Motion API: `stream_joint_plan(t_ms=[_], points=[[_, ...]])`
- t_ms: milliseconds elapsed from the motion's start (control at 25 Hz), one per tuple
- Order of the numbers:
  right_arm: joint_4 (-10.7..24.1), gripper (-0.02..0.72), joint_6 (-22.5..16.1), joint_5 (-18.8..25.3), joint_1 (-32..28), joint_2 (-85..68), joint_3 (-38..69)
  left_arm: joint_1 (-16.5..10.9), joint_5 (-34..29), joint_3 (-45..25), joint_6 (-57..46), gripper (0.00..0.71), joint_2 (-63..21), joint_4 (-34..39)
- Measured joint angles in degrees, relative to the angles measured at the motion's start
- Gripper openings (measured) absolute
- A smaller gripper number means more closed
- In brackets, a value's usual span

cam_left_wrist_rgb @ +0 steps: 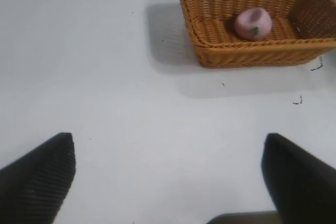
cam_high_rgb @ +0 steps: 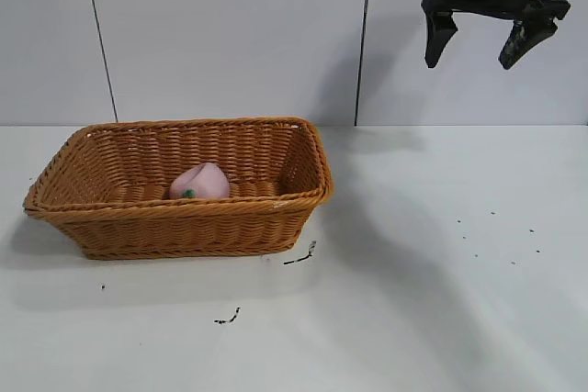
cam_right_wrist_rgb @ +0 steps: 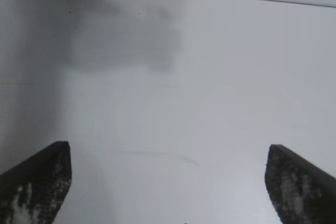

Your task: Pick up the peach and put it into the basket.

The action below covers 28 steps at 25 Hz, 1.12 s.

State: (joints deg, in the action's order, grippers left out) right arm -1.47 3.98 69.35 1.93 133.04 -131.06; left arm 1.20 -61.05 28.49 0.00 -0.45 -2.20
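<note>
The pale pink peach (cam_high_rgb: 199, 182) with its green leaf mark lies inside the orange-brown wicker basket (cam_high_rgb: 110, 218) at the table's left. Both show in the left wrist view too, the peach (cam_left_wrist_rgb: 253, 23) resting on the floor of the basket (cam_left_wrist_rgb: 252, 56). My right gripper (cam_high_rgb: 478, 52) hangs open and empty high above the table at the upper right, far from the basket. Its fingers (cam_right_wrist_rgb: 37, 182) show only bare table between them. My left gripper (cam_left_wrist_rgb: 168, 177) is open and empty over bare table, apart from the basket; it is out of the exterior view.
Small black marks (cam_high_rgb: 300, 256) lie on the white table just in front of the basket's right corner, and another mark (cam_high_rgb: 228, 319) lies nearer the front. A white panelled wall (cam_high_rgb: 230, 34) stands behind the table.
</note>
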Motion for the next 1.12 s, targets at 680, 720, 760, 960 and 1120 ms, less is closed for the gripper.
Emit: stream_joint_plan(t_ms=[680, 720, 760, 960, 1120], points=[[1.13, 0.695, -2.47, -0.02, 0.0, -42.18, 39.9, 0.0, 0.0, 0.0, 0.0, 0.693, 0.0, 0.0], [1.13, 0.695, -2.47, 0.03, 0.0, -45.85, 43.65, 0.0, 0.0, 0.0, 0.0, 0.693, 0.0, 0.0], [1.13, 0.695, -2.51, 0.03, 0.0, -49.53, 47.44, 0.0, 0.0, 0.0, 0.0, 0.693, 0.0, 0.0], [1.01, 0.695, -3.09, 0.03, 0.0, -66.61, 65.64, 0.0, 0.0, 0.0, 0.0, 0.693, 0.0, 0.0], [1.01, 0.695, -3.27, -0.63, 0.0, -81.3, 78.66, 0.0, 0.0, 0.0, 0.0, 0.693, 0.0, 0.0]])
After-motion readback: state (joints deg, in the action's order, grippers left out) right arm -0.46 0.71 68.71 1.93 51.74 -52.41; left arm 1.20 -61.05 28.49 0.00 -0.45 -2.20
